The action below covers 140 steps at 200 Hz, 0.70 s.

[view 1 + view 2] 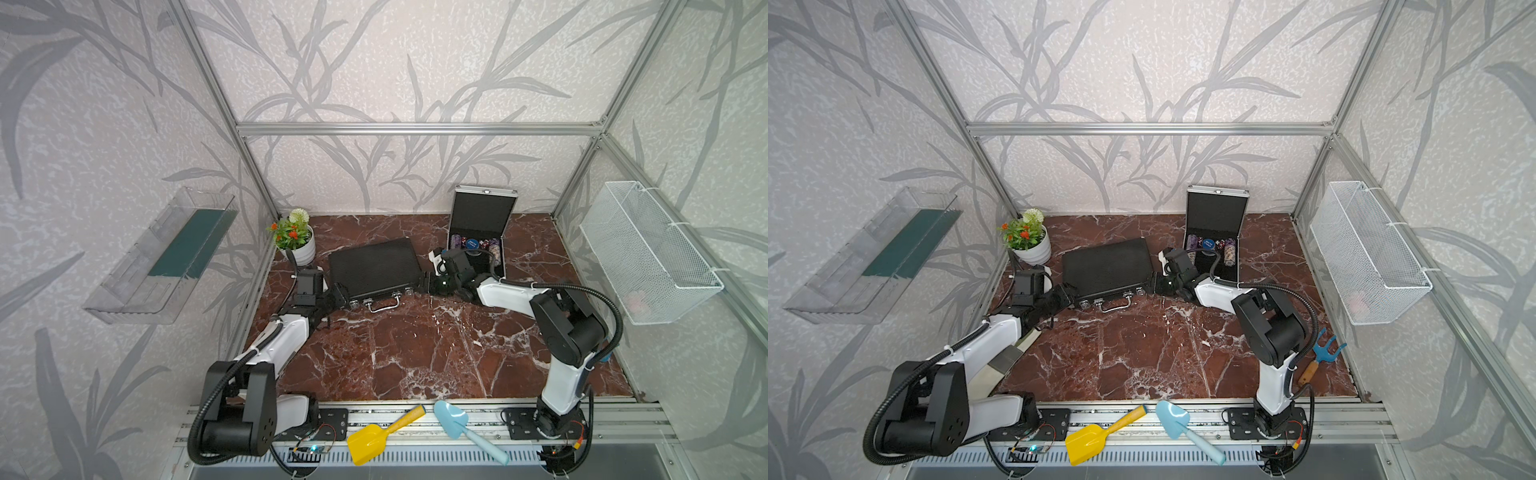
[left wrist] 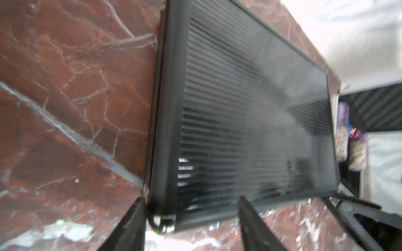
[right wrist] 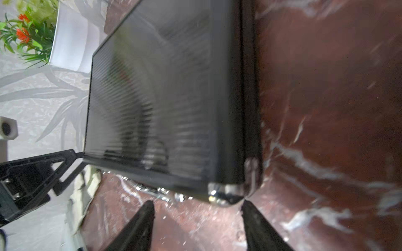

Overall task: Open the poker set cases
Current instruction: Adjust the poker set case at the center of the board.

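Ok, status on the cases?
Left gripper and right gripper open, at black case front corners. Black case shut, flat. Silver case open, lid up. Nothing on black lid.

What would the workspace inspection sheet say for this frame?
Surface: red-brown marbled tabletop, white-veined.
Job's things: wide black ribbed case shut; small silver-rimmed case open, poker chips inside.
Clutter: white-potted artificial flowers; yellow plastic scoop and light-blue plastic shovel on front rail; blue hand rake.
End effectors: left end effector and right end effector open at black case's front corners.
Cables: two looped black corrugated conduits.
Surroundings: clear plastic shelf, white wire-mesh basket on side walls.
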### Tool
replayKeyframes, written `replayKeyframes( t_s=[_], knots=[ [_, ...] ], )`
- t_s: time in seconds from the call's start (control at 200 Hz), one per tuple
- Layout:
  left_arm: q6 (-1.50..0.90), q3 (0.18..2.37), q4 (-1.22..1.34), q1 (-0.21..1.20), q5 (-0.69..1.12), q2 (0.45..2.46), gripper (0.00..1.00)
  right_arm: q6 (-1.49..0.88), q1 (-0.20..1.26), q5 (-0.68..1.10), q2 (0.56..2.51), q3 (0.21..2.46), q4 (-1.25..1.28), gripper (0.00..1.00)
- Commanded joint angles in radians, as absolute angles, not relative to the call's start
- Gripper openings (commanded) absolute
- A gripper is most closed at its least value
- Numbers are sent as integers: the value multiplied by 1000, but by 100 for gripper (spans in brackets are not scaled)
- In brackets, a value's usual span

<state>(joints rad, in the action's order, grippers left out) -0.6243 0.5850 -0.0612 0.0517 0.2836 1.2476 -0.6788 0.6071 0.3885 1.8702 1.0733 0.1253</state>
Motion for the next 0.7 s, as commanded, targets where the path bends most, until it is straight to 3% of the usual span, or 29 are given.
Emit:
replayKeyframes(
  t_s=[0.0, 0.125, 0.695],
  knots=[
    [-630, 574, -152, 65, 303, 1201, 66, -673, 650, 488, 1831, 1035, 54, 76],
    [-630, 579, -157, 65, 291, 1198, 71, -696, 650, 474, 1785, 963, 100, 83],
    [-640, 589, -129, 65, 311, 1243, 72, -820, 646, 447, 1878, 883, 442, 88]
  ],
)
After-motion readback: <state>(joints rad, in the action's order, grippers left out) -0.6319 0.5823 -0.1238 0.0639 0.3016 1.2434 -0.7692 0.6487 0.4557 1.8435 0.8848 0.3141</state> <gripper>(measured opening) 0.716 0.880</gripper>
